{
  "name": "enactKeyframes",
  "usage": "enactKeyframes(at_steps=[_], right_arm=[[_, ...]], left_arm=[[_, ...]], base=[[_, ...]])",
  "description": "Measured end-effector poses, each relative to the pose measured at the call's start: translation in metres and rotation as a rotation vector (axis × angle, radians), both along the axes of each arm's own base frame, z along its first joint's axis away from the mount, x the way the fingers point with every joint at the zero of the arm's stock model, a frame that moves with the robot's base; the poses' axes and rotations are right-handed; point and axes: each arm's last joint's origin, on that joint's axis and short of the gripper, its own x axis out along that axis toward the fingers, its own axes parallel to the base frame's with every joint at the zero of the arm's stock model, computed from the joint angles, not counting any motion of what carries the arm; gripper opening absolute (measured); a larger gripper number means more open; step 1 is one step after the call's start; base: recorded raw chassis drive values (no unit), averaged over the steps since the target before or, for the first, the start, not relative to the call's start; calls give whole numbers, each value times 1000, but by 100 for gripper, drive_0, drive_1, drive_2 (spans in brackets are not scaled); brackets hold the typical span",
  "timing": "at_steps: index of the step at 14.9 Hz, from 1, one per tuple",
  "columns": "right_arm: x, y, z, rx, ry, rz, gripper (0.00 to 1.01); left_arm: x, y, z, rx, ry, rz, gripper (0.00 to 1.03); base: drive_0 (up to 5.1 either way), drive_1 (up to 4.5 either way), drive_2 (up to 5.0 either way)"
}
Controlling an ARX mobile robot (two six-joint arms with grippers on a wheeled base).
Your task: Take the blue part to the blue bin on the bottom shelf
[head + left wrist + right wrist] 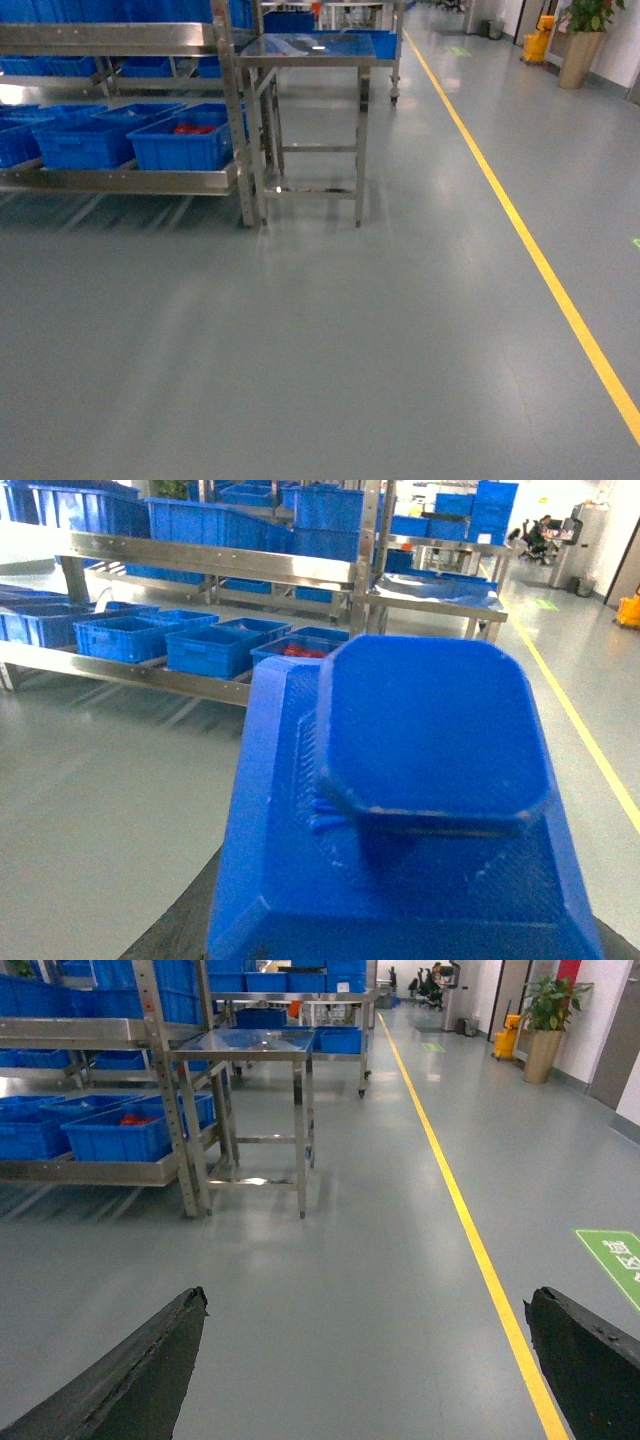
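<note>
Blue part (420,780) fills the left wrist view, apparently clamped in the left gripper, though its jaws are hidden; right gripper (365,1360) spread wide, empty; still well short of the bottom shelf (120,180), a jolt while driving could shake it loose.

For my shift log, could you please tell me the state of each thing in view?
Left hand: shut on blue part.
Right hand: open, empty.
Bin on the bottom shelf: holds red items.
Steel table: standing beside the rack.
</note>
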Motion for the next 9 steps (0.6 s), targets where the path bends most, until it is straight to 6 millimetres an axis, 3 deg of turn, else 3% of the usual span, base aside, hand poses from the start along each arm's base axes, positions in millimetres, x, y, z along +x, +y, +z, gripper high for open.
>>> enactKeyframes(at_steps=[9], right_arm=[[0,0,0,0,4,0,98]], left_arm=[[0,0,0,2,4,-1,44]], base=[[5,414,-404]])
